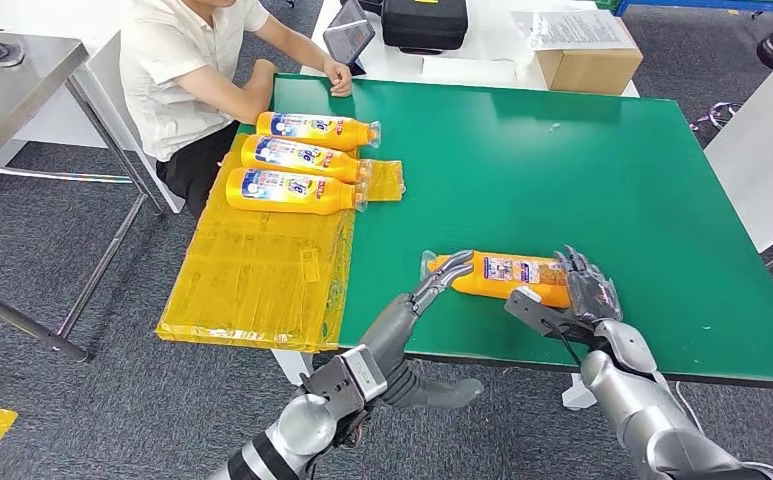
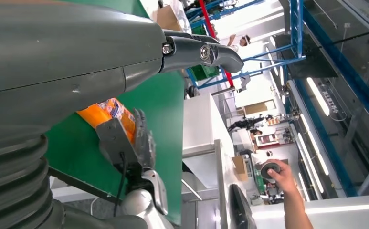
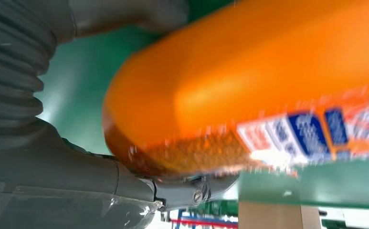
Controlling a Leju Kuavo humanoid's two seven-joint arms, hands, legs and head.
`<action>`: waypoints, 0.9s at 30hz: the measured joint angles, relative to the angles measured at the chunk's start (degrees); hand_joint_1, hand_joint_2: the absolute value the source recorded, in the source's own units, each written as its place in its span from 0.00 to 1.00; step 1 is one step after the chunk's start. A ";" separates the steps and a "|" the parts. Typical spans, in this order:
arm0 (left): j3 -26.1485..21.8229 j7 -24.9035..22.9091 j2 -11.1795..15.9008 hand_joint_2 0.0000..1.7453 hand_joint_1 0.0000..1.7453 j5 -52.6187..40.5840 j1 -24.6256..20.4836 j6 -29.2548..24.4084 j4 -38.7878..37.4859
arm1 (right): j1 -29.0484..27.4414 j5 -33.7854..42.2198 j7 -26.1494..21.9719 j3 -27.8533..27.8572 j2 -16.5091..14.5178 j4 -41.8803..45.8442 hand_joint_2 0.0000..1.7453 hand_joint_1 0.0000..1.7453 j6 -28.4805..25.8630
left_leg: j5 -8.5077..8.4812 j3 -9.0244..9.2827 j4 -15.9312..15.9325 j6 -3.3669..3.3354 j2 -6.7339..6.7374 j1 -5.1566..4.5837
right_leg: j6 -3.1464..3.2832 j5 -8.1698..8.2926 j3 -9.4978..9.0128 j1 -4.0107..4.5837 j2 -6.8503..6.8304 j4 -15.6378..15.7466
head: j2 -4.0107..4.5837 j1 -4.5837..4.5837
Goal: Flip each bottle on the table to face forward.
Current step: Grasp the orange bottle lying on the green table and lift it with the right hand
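An orange bottle [image 1: 502,272] with a blue and white label lies on its side near the front edge of the green table [image 1: 582,170], cap end to the left. My right hand [image 1: 587,285] grips its base end, with fingers over the top and the thumb [image 3: 192,191] underneath. The right wrist view is close on that bottle [image 3: 268,71], blurred. My left hand [image 1: 440,282] reaches in from the left, and its spread fingers [image 2: 201,50] are well above the bottle, without holding it. The left wrist view looks past them to the bottle [image 2: 108,112] and the right hand [image 2: 130,143].
Three more orange bottles [image 1: 297,156] lie side by side on a yellow plastic sheet [image 1: 252,270] at the table's left. A person [image 1: 192,70] sits at the far left corner. A cardboard box [image 1: 587,60] and a black case [image 1: 424,22] stand behind the table.
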State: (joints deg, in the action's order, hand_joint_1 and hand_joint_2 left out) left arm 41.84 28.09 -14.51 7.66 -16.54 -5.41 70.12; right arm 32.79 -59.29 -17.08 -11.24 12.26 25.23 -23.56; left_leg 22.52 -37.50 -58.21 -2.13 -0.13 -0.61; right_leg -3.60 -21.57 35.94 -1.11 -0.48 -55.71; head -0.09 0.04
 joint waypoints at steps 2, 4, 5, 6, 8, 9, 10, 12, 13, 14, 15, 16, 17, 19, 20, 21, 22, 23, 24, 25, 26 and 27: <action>0.01 0.04 -0.16 1.00 0.00 0.11 -0.05 0.05 -0.13 | 0.03 0.39 -0.22 0.51 -0.39 -0.42 1.00 0.94 0.06 | 0.00 0.02 0.00 0.01 0.03 0.02 | 0.01 0.00 0.00 0.02 0.00 0.00 | 0.00 0.01; 0.01 0.06 -0.26 1.00 0.00 0.16 -0.10 0.07 -0.21 | 0.17 0.55 -0.42 0.87 -0.63 -0.69 1.00 1.00 0.11 | 0.01 0.03 0.00 0.01 0.05 0.04 | 0.01 -0.01 -0.01 0.05 0.00 0.00 | 0.00 0.02; 0.01 0.09 -0.30 1.00 0.00 0.20 -0.11 0.09 -0.26 | 0.22 0.61 -0.59 1.03 -0.73 -0.84 1.00 1.00 0.18 | 0.01 0.03 0.00 0.01 0.05 0.05 | 0.01 -0.01 -0.02 0.06 0.00 0.00 | 0.00 0.02; 0.01 0.13 -0.34 1.00 0.00 0.25 -0.14 0.12 -0.33 | 0.27 0.73 -0.84 1.17 -0.82 -0.98 1.00 1.00 0.25 | 0.01 0.04 0.00 0.01 0.05 0.05 | 0.01 -0.01 -0.02 0.06 0.00 0.01 | 0.00 0.02; 0.01 0.22 -0.40 1.00 0.00 0.38 -0.22 0.21 -0.48 | 0.28 1.06 -1.54 1.45 -0.99 -1.28 1.00 1.00 0.35 | 0.01 0.05 0.00 0.01 0.05 0.05 | 0.01 -0.01 -0.04 0.06 0.00 0.01 | 0.00 0.02; 0.01 0.26 -0.42 1.00 0.00 0.49 -0.27 0.26 -0.54 | 0.28 1.32 -2.06 1.62 -1.05 -1.40 1.00 1.00 0.36 | 0.01 0.06 0.00 0.01 0.05 0.05 | 0.01 -0.01 -0.04 0.06 0.00 0.01 | 0.00 0.02; 0.01 0.30 -0.43 1.00 0.00 0.59 -0.33 0.34 -0.59 | 0.28 1.65 -2.71 1.78 -1.10 -1.49 1.00 1.00 0.35 | 0.01 0.06 0.00 0.01 0.05 0.05 | 0.01 -0.01 -0.05 0.06 0.00 0.01 | 0.00 0.02; 0.01 0.37 -0.44 1.00 0.00 0.77 -0.43 0.51 -0.68 | 0.23 2.49 -4.33 2.18 -1.16 -1.62 1.00 1.00 0.27 | 0.01 0.07 0.00 0.01 0.06 0.05 | 0.01 0.00 -0.05 0.07 0.01 0.01 | 0.00 0.02; 0.01 0.41 -0.45 1.00 0.00 0.84 -0.47 0.58 -0.73 | 0.16 2.91 -5.22 2.40 -1.18 -1.67 1.00 1.00 0.16 | 0.01 0.07 0.00 0.01 0.07 0.06 | 0.01 0.00 -0.05 0.07 0.01 0.01 | 0.00 0.02; 0.01 0.49 -0.48 1.00 0.00 0.99 -0.49 0.62 -0.77 | 0.04 3.32 -6.12 2.62 -1.23 -1.70 1.00 1.00 -0.04 | 0.01 0.07 0.00 0.01 0.07 0.06 | 0.01 0.00 -0.05 0.07 0.01 0.01 | 0.00 0.02; 0.01 0.59 -0.51 1.00 0.00 1.18 -0.50 0.62 -0.80 | -0.11 3.69 -6.95 2.82 -1.29 -1.71 1.00 1.00 -0.27 | 0.01 0.07 0.00 0.01 0.07 0.06 | 0.01 0.00 -0.05 0.08 0.01 0.01 | 0.00 0.01; 0.00 0.70 -0.54 1.00 0.00 1.40 -0.50 0.60 -0.83 | -0.27 4.00 -7.61 3.00 -1.36 -1.71 1.00 1.00 -0.48 | 0.01 0.07 0.00 0.02 0.08 0.07 | 0.01 0.00 -0.05 0.08 0.01 0.01 | 0.00 0.01; 0.00 0.80 -0.57 1.00 0.00 1.61 -0.50 0.57 -0.83 | -0.41 4.28 -8.09 3.17 -1.44 -1.71 1.00 1.00 -0.63 | 0.02 0.07 0.00 0.02 0.08 0.07 | 0.01 0.00 -0.05 0.09 0.01 0.01 | 0.00 0.01; -0.01 0.90 -0.60 1.00 0.00 1.81 -0.50 0.52 -0.83 | -0.58 4.59 -8.53 3.49 -1.58 -1.71 1.00 1.00 -0.74 | 0.02 0.07 0.00 0.03 0.10 0.09 | 0.02 0.00 -0.05 0.10 0.02 0.01 | 0.00 0.02; -0.01 0.91 -0.60 1.00 0.00 1.86 -0.50 0.50 -0.83 | -0.63 4.69 -8.64 3.63 -1.64 -1.71 1.00 1.00 -0.77 | 0.03 0.07 0.00 0.04 0.11 0.10 | 0.02 0.00 -0.04 0.11 0.03 0.01 | 0.00 0.02; -0.01 0.91 -0.61 1.00 0.00 1.91 -0.50 0.46 -0.83 | -0.68 4.80 -8.80 3.72 -1.68 -1.71 1.00 1.00 -0.81 | 0.03 0.07 0.00 0.04 0.11 0.11 | 0.02 0.00 -0.05 0.11 0.03 0.01 | 0.00 0.02; -0.01 0.91 -0.61 1.00 0.00 2.07 -0.49 0.37 -0.83 | -0.74 5.04 -9.10 3.83 -1.72 -1.71 1.00 1.00 -0.86 | 0.03 0.07 0.00 0.04 0.11 0.11 | 0.02 0.00 -0.05 0.11 0.03 0.01 | 0.00 0.02; -0.03 0.91 -0.63 1.00 0.00 2.46 -0.45 0.22 -0.83 | -0.85 5.61 -9.70 3.99 -1.78 -1.70 1.00 1.00 -0.97 | 0.03 0.07 0.00 0.04 0.11 0.11 | 0.02 0.00 -0.05 0.11 0.03 0.01 | 0.00 0.01; -0.14 0.91 -0.67 1.00 0.00 3.10 -0.35 -0.04 -0.82 | -1.05 6.51 -10.55 4.24 -1.86 -1.68 1.00 1.00 -1.24 | 0.03 0.07 0.00 0.04 0.10 0.11 | 0.02 0.00 -0.06 0.12 0.03 0.01 | 0.00 0.01; -0.34 0.91 -0.71 1.00 0.00 3.98 -0.14 -0.48 -0.78 | -1.37 7.69 -11.59 4.60 -1.97 -1.58 1.00 1.00 -1.62 | 0.03 0.07 0.00 0.04 0.10 0.11 | 0.02 0.00 -0.06 0.12 0.03 0.00 | 0.00 0.02; -0.71 0.91 -0.75 1.00 0.00 5.10 0.20 -1.14 -0.66 | -1.81 9.18 -12.80 5.10 -2.11 -1.33 1.00 1.00 -2.08 | 0.03 0.06 0.00 0.04 0.09 0.11 | 0.02 0.00 -0.07 0.12 0.02 0.00 | 0.00 0.01; -1.23 0.91 -0.78 1.00 0.00 6.26 0.65 -1.99 -0.48 | -2.37 10.66 -13.90 5.64 -2.26 -0.92 1.00 1.00 -2.52 | 0.03 0.06 0.00 0.04 0.09 0.11 | 0.02 0.00 -0.07 0.12 0.02 0.00 | 0.00 0.01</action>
State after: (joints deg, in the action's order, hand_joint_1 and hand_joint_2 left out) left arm 40.61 29.00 -15.29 13.93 -15.89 -7.40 69.64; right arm 30.43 -48.63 -30.97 -5.59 9.99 24.32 -26.08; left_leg 22.55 -37.44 -58.21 -2.09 -0.04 -0.50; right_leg -3.58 -21.57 35.87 -0.99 -0.46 -55.71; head -0.09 0.05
